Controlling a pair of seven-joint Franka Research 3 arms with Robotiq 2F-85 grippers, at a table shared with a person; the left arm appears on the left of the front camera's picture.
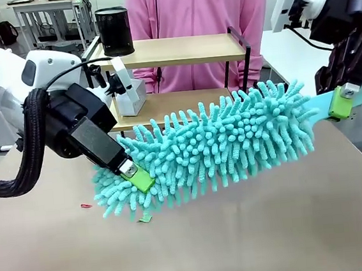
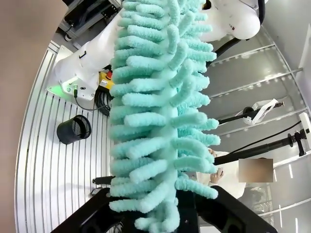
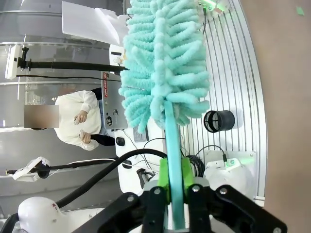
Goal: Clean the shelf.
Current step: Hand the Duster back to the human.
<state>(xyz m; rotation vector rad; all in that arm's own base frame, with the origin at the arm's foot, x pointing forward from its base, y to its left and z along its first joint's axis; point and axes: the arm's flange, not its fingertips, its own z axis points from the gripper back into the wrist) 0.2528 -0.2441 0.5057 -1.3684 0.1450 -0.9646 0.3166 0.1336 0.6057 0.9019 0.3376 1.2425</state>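
A teal fluffy duster hangs across the table in front of the shelf, a black-framed rack with two light wooden boards. My left gripper is shut on the duster's fluffy tip at its lower left end. My right gripper is shut on the duster's flat teal handle at the upper right. In the left wrist view the duster rises from between my fingers. In the right wrist view the handle runs up from my right gripper to the duster head.
A black mesh cup stands on the shelf's top board, and a white object sits on the lower board. A person in a pink top stands behind the shelf. Small red and green scraps lie on the brown table.
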